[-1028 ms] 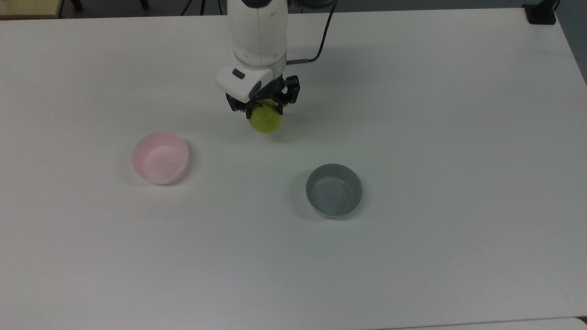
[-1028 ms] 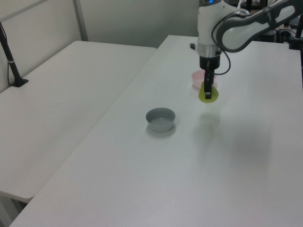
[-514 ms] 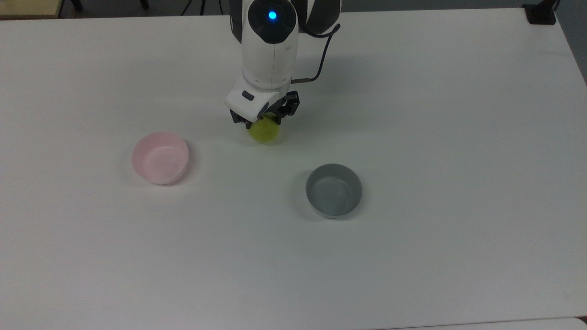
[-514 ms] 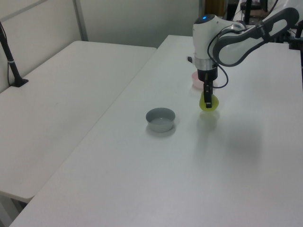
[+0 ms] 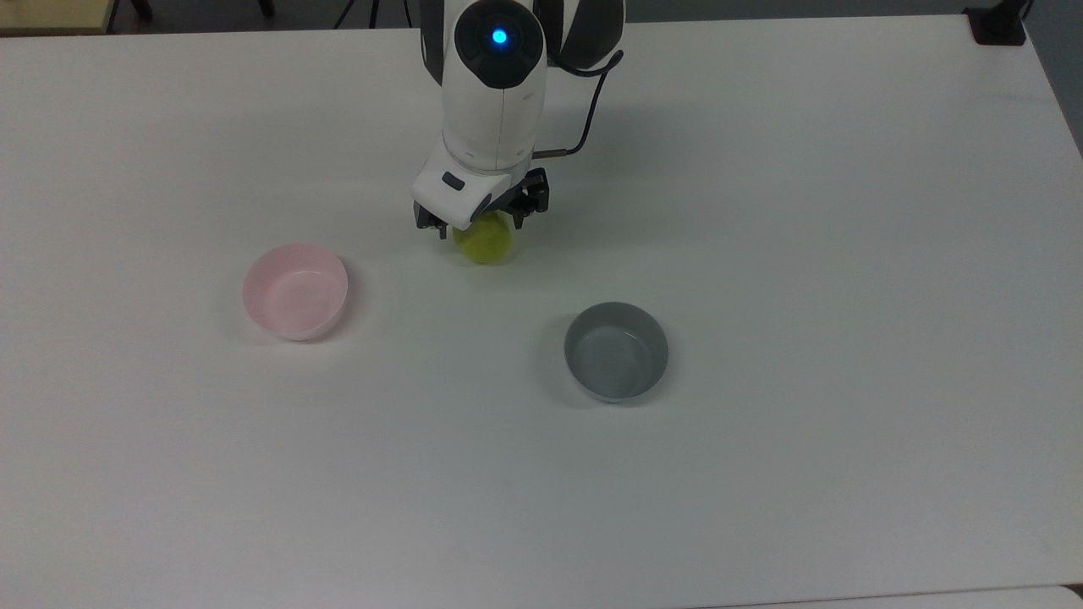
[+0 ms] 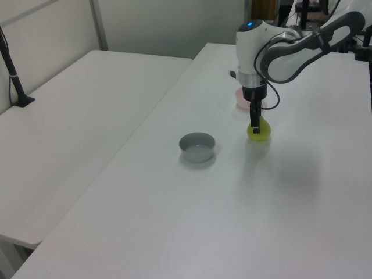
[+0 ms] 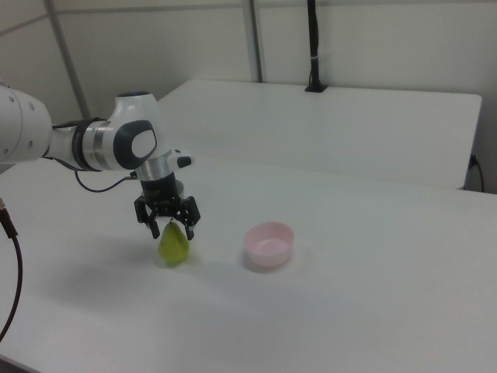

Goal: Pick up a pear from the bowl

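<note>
The yellow-green pear [image 5: 484, 245] is low over the white table, between the two bowls and nearer the arm's base; its bottom looks to touch the tabletop [image 7: 174, 247]. My gripper [image 5: 478, 224] points straight down and is open around the pear's upper part, with the black fingers on either side of its narrow top [image 7: 172, 229]. In the left view the gripper [image 6: 254, 125] stands over the pear [image 6: 260, 132]. The pale pink bowl [image 5: 254, 292] sits with nothing in it toward the top view's left, apart from the pear. In the right view the bowl [image 7: 268, 247] is to the pear's right.
A grey straight-sided bowl [image 5: 575, 338] with nothing in it stands toward the top view's lower right of the pear [image 6: 196, 152]. The white table [image 5: 761, 474] stretches wide in front. A second white table [image 6: 70, 128] adjoins it on the left view's left.
The arm has lowered the pear from well above the table down to the surface, shifting slightly toward the top view's bottom. Both bowls stayed put.
</note>
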You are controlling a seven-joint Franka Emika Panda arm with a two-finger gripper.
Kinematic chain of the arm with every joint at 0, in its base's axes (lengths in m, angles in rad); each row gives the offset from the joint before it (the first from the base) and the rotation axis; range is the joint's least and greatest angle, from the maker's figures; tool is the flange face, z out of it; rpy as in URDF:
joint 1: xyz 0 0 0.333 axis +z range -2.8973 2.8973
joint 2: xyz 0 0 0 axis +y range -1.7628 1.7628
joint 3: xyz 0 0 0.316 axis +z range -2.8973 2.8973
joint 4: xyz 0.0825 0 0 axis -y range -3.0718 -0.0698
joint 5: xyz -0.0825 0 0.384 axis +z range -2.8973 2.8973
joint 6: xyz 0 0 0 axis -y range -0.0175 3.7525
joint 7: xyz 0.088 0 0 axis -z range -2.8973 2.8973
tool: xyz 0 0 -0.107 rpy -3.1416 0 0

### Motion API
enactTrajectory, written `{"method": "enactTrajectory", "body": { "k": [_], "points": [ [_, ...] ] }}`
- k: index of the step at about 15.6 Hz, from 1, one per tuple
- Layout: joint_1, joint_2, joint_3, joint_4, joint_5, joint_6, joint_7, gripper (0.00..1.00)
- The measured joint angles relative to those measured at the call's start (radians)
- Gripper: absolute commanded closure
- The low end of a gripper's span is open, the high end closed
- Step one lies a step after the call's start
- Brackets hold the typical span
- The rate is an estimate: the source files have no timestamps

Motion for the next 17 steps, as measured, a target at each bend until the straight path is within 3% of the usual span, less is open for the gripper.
{"method": "enactTrajectory", "body": {
  "k": [7,11,17],
  "points": [
    [-0.015,-0.037,-0.002,0.065,0.000,-0.053,0.043,0.00],
    [-0.056,-0.121,-0.003,0.146,0.003,-0.178,0.059,0.00],
    [-0.117,-0.263,-0.006,0.153,0.019,-0.286,0.059,0.00]
  ]
}}
